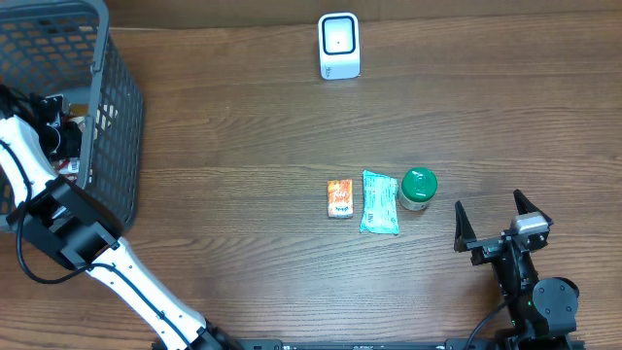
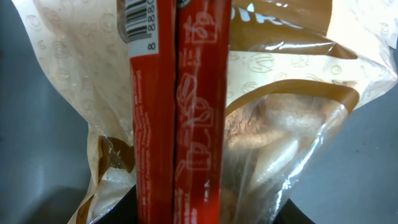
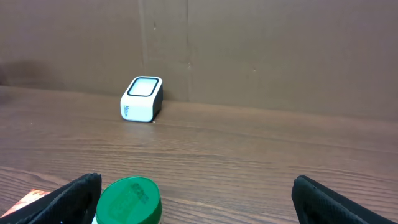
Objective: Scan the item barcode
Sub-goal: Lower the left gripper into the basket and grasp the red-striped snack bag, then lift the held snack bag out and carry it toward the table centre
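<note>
At the far left, a grey plastic basket (image 1: 109, 68) stood on the wooden table (image 1: 243, 126), and the white left arm (image 1: 21, 160) reached down into it. The left gripper (image 1: 60, 126) was low inside the basket; whether its jaws were pinching anything could not be told, since its own camera showed no fingers clearly. That camera was filled by the item to be scanned, a bag with a slim red strip (image 2: 177, 124) standing upright, with its barcode (image 2: 138, 22) at the top edge. The strip was part of the clear-and-brown bag (image 2: 286, 118) of pale baked goods. Further right on the open table lay an orange packet (image 1: 339, 198), a teal pouch (image 1: 380, 202) and a green-lidded jar (image 1: 419, 189) in a close row, with the white scanner (image 1: 339, 46) well behind them. At the far right, the right gripper (image 1: 489, 204) rested near the jar, its jaws spread wide and empty. The likely trouble lay in the basket. A pinch there might hold only the bag's loose film, or the narrow strip might twist and turn its barcode away from the scanner. Counted: one basket, one scanner, three loose items on the table, one item seen in the basket, two grippers.
</note>
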